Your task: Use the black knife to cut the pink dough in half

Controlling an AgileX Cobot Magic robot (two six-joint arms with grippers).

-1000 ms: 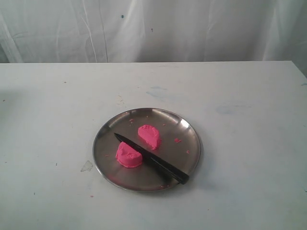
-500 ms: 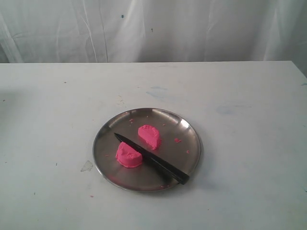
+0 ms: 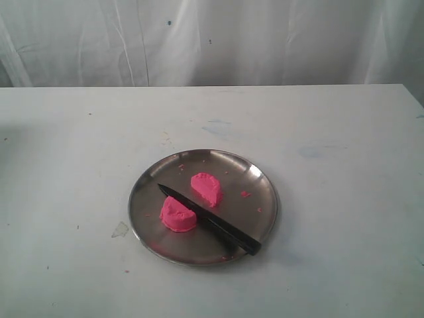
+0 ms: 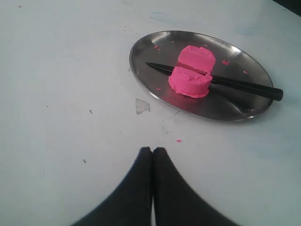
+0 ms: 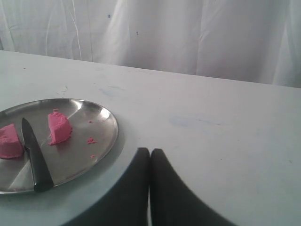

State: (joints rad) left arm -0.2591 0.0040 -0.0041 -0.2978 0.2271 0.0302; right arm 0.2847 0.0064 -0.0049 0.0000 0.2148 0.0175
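The pink dough lies in two half-round pieces on a steel plate [image 3: 265,192]: one piece [image 3: 177,214] at the front left, the other [image 3: 206,188] behind. Between them rests the black knife [image 3: 218,225], tip to the left, handle at the plate's front right rim. The left wrist view shows both halves [image 4: 190,82] [image 4: 197,57] and the knife [image 4: 244,86]. In the right wrist view they appear too: dough [image 5: 59,127] [image 5: 9,141] and knife [image 5: 35,160]. My left gripper [image 4: 152,149] is shut and empty above bare table, short of the plate. My right gripper [image 5: 150,150] is shut, empty, beside the plate. Neither arm shows in the exterior view.
Tiny pink crumbs [image 3: 245,194] dot the plate, and one crumb [image 4: 178,140] lies on the table. A small scrap [image 3: 120,230] sits on the white table [image 3: 344,165] left of the plate. A white curtain [image 3: 212,40] hangs behind the table's far edge.
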